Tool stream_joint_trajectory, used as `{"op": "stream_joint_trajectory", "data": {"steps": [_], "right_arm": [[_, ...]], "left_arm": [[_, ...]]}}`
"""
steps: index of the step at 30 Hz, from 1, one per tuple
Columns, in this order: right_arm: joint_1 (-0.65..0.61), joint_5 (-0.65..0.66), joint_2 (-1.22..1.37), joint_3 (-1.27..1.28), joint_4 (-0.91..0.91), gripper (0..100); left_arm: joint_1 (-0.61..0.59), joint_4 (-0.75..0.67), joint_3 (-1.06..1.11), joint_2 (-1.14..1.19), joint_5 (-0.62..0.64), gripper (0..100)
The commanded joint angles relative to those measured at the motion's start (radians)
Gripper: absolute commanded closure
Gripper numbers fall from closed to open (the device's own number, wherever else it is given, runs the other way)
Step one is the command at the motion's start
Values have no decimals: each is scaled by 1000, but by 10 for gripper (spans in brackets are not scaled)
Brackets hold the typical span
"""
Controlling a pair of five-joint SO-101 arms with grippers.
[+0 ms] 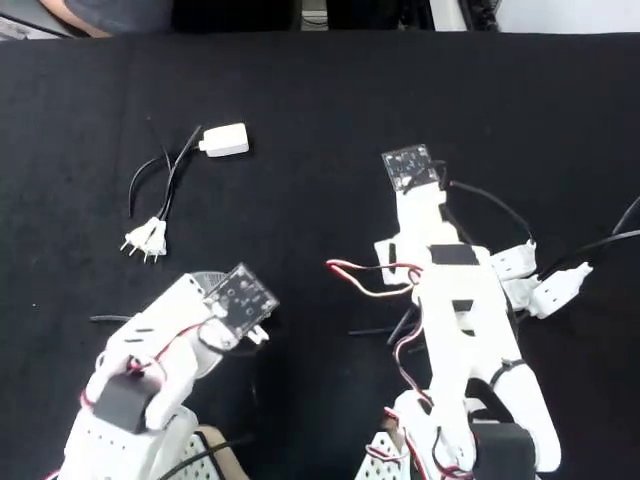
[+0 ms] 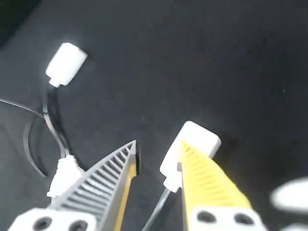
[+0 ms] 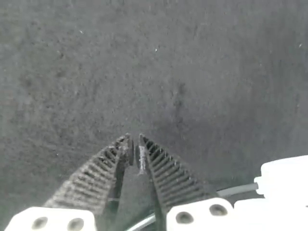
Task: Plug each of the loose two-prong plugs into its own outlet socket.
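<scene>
the light, stiff-looking plugs (image 1: 145, 238) lie side by side on limp cords, likely best pinched across their white bodies, beyond the left gripper (image 2: 158, 144) gaping beside a socket (image 2: 192, 142), while the right gripper (image 3: 134, 140) sits nearly closed, empty.

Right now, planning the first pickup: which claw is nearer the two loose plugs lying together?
Left. The left claw is close beside the plugs; the right claw is far across the table.
</scene>
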Motion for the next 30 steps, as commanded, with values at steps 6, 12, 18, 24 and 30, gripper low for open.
{"op": "stream_joint_trajectory", "data": {"steps": [6, 12, 18, 24, 30], "right_arm": [[21, -25, 188, -186, 40, 986], [23, -20, 429, -341, 94, 986], [23, 6, 464, -378, 124, 986], [23, 8, 464, -380, 124, 986], [23, 8, 464, -380, 124, 986]], "left_arm": [[199, -26, -180, 479, 12, 853], [137, -189, -222, 756, -110, 855], [-15, -275, -225, 833, -258, 855], [-77, -284, -255, 842, -351, 855], [-104, -361, -260, 844, -354, 855]]}}
